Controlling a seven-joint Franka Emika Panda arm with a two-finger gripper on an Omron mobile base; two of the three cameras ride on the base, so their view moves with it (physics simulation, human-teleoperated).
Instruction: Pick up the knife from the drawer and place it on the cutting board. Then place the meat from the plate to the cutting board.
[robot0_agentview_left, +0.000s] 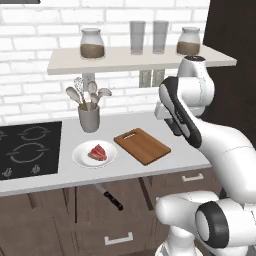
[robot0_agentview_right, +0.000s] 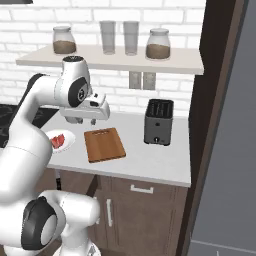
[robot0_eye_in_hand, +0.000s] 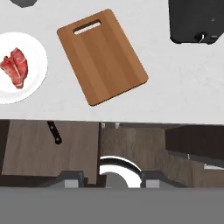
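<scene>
Knife (robot0_agentview_left: 109, 196) seen lying in opened drawer (robot0_eye_in_hand: 48, 148) below tabletop (robot0_agentview_left: 130, 167) edge, black handle toward front, blade partly hidden under tabletop. Cutting board (robot0_eye_in_hand: 102, 56) bare, beside plate (robot0_eye_in_hand: 37, 52); meat (robot0_eye_in_hand: 15, 67) resting on plate. Pincer (robot0_agentview_right: 86, 119) held high above cutting board, nothing carried; whether released or clenched cannot be told. Knife judged light, stiff, thin, blade slick: handle best taken across its width. Meat judged soft, slippery.
</scene>
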